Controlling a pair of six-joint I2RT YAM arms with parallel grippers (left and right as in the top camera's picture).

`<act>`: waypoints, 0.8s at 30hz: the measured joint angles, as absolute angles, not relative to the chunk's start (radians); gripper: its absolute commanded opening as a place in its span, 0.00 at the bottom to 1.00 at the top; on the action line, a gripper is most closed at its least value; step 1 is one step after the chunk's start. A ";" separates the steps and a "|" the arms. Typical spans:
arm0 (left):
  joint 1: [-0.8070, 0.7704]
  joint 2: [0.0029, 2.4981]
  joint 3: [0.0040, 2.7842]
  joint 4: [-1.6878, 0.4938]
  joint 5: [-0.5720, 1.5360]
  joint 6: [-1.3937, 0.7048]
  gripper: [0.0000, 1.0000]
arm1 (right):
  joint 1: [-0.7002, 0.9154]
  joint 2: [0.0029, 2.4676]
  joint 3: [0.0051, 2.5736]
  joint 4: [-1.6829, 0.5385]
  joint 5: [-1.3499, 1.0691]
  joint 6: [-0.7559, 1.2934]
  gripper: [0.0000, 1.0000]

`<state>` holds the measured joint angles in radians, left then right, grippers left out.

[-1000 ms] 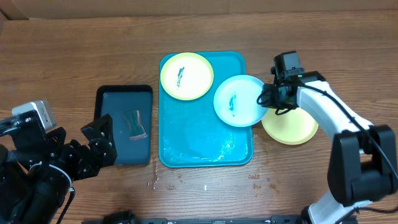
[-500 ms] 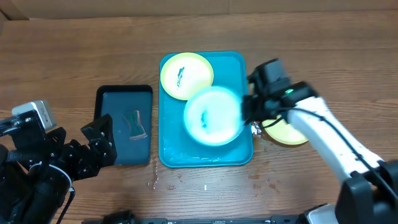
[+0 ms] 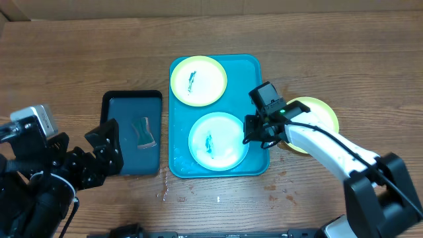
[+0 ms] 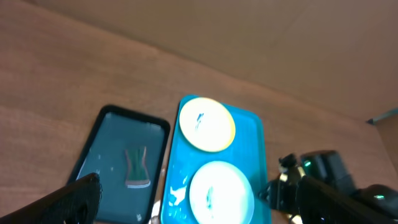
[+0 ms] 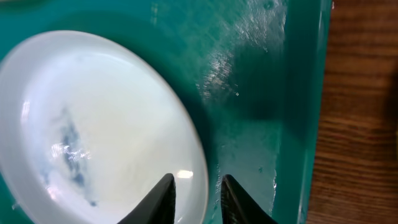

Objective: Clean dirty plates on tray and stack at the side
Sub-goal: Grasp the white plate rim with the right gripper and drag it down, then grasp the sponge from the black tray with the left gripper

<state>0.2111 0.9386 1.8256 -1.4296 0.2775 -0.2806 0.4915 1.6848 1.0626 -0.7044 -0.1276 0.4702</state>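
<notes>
The turquoise tray (image 3: 246, 66) holds a yellow-green plate (image 3: 198, 80) with a dark smear at its far end and a light blue plate (image 3: 218, 141) with a teal smear at its near end. My right gripper (image 3: 254, 136) is at the blue plate's right rim. In the right wrist view its fingers (image 5: 198, 186) straddle that rim, opening to release the plate (image 5: 93, 124) as it lies in the tray (image 5: 298, 93). A second yellow-green plate (image 3: 320, 117) lies on the table right of the tray, partly under the right arm. My left gripper (image 3: 102, 155) is open and empty beside the black tray.
A small black tray (image 3: 132, 100) with a grey-green cloth (image 3: 142, 131) stands left of the turquoise tray; both also show in the left wrist view (image 4: 124, 137). Wet patches shine on the turquoise tray's floor and on the table in front of it (image 3: 165, 194).
My right gripper has carried the light blue plate from the tray's right edge leftward and toward me, and it now lies in the tray's near half. The left arm has not moved.
</notes>
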 measured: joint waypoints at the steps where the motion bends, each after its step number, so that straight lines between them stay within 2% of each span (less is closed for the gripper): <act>1: 0.212 0.939 1.825 -1.444 0.278 -0.281 1.00 | 0.492 1.670 1.066 -0.709 -0.127 0.472 0.37; 5: 0.211 0.939 1.815 -1.470 0.279 -0.253 1.00 | 0.492 1.561 1.083 -0.727 -0.126 0.466 0.43; 9: 0.211 0.941 1.689 -1.482 0.284 -0.222 1.00 | 0.492 1.441 1.095 -0.739 -0.127 0.466 0.44; 11: 0.211 0.958 1.581 -1.470 0.285 -0.212 0.90 | 0.492 1.406 1.099 -0.739 -0.126 0.466 0.54; 12: 0.211 0.974 1.524 -1.460 0.285 -0.207 0.85 | 0.491 1.393 1.101 -0.743 -0.127 0.464 0.53; 16: 0.211 1.104 1.312 -1.354 0.285 -0.203 0.78 | 0.491 1.383 1.103 -0.791 -0.126 0.467 0.56; 21: 0.192 1.279 1.177 -1.225 0.233 -0.228 0.78 | 0.492 1.385 1.103 -0.854 -0.126 0.467 0.56; 24: 0.176 1.390 1.164 -1.142 0.150 -0.270 0.69 | 0.492 1.385 1.103 -0.872 -0.126 0.466 0.56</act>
<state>0.1761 1.3895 1.1641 -1.1419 0.1501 -0.2703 0.4915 1.3846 1.1034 -0.8719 -0.1265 0.4664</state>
